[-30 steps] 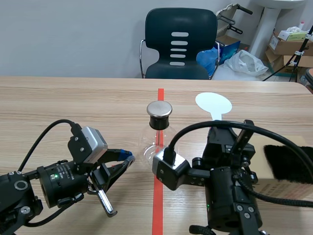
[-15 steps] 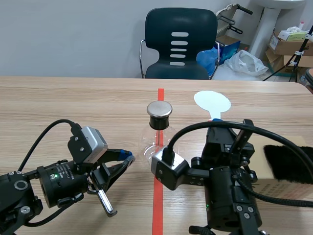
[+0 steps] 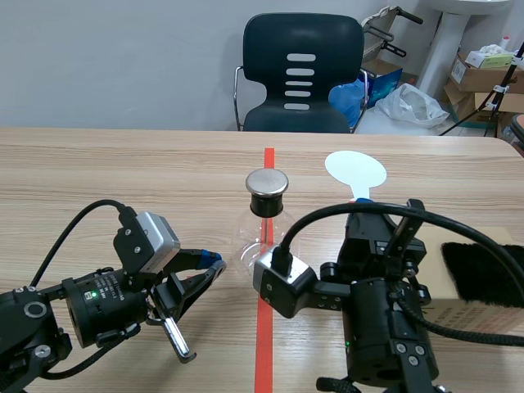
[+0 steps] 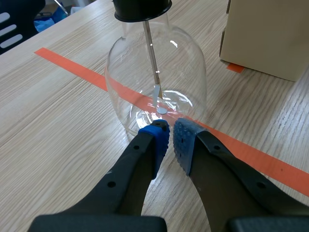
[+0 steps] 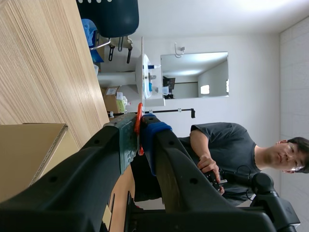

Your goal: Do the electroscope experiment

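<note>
Our right gripper (image 5: 140,126) is clenched on the thin handle of a round white paddle (image 3: 355,170). We hold it up in the air so that nothing touches it. That way, we think, it can hold on to any charge it has. The paddle stands near the top of the jar, a bit to the right, and does not touch it.

Our left gripper (image 4: 170,137) has its two blue pads (image 4: 155,140) almost together, with nothing between them. It lies low over the table (image 3: 123,172), with its tips right at the foot of the glass jar (image 4: 125,72). We cannot tell if they touch the glass. We think it sits there to stop the jar from sliding or tipping.

The glass jar is the electroscope. It stands upright on the orange tape line (image 4: 72,65), between our two arms. The line likely marks its spot. A black stopper (image 4: 141,6) closes its neck, and a shiny metal cap (image 3: 267,182) sits on top. A thin metal rod (image 4: 151,53) hangs down inside the glass. The cap is high and bare, so the paddle can come close.

Past the jar on our right is a cardboard box (image 4: 270,34) with a black furry cloth (image 3: 483,274) on it. We guess the cloth is for rubbing the paddle. Next, we judge, the paddle should go to the cap, slowly, so it does not knock the jar.
</note>
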